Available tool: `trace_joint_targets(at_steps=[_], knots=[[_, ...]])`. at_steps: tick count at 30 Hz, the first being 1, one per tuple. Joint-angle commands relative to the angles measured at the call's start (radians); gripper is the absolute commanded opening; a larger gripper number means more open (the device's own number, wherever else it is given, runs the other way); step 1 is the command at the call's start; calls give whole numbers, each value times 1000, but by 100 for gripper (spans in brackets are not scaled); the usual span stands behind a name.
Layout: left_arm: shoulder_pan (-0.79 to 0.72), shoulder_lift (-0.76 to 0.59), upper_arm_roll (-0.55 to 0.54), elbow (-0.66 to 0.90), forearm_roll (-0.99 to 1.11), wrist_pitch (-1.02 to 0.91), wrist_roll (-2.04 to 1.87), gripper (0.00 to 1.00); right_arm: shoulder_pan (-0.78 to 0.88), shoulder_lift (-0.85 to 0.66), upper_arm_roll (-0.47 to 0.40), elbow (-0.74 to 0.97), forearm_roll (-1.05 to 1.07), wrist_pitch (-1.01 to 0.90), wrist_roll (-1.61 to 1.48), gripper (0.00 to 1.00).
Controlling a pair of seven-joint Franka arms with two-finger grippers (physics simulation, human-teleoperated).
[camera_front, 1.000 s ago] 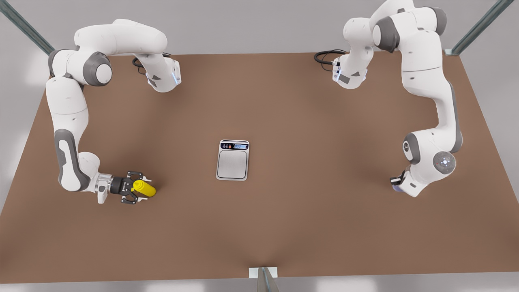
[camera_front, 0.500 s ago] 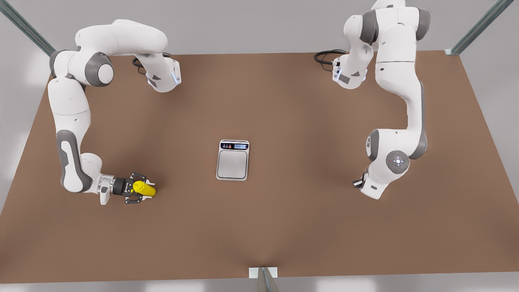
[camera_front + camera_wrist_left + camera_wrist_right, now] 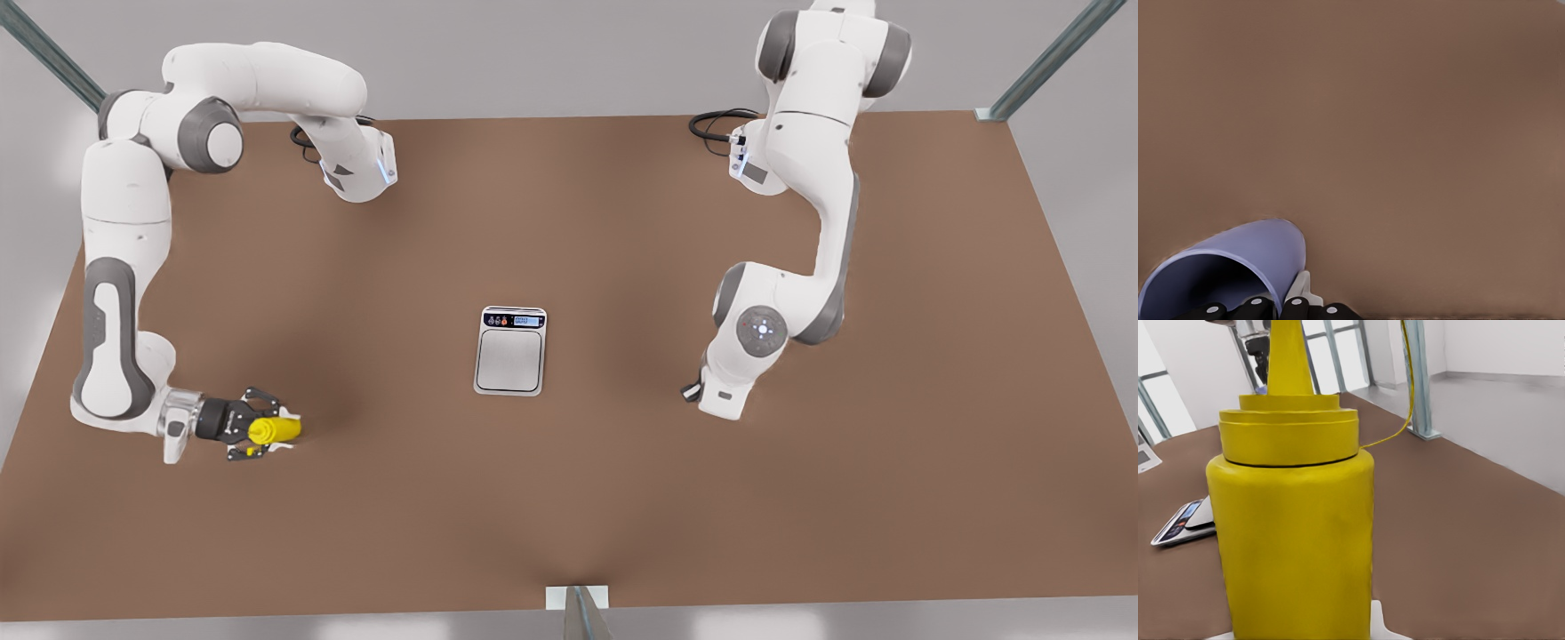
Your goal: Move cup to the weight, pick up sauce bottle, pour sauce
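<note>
**Two-arm pouring set-up, both vessels in hand.** The right gripper (image 3: 258, 431) is clamped on the sauce bottle (image 3: 276, 430), which stands upright between its fingers with the nozzle pointing up. I judge the bottle light and squeezable, so I would hold it at mid-body with modest force. The left gripper (image 3: 1275, 308) is closed on the cup (image 3: 1251, 250), whose open mouth faces the wrist camera. The cup looks thin, smooth plastic, likely slippery, and is best pinched across the wall below the rim. The weight (image 3: 510, 351) sits well apart from both grippers, roughly between them, and its platform is bare. The brown bench (image 3: 622, 498) is flat and matte. Beyond the right gripper stand a metal frame post (image 3: 1418, 380), windows and a grey floor.
</note>
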State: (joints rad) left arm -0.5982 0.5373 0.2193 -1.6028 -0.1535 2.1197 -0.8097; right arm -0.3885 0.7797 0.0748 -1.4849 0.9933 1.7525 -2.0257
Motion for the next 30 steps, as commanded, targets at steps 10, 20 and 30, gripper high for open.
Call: trace_joint_targets(at_steps=[10, 20, 30], knots=[[-150, 58, -2, 89, -70, 9, -238, 21, 99, -128, -6, 209, -535, 94, 401, 56], [-287, 223, -37, 363, -60, 0, -497, 21, 390, -185, -263, 203, -717, 235, 479, 56], [-380, 428, -37, 641, -29, -12, -652, 21, 462, -494, -237, -390, -820, 872, 469, 56]])
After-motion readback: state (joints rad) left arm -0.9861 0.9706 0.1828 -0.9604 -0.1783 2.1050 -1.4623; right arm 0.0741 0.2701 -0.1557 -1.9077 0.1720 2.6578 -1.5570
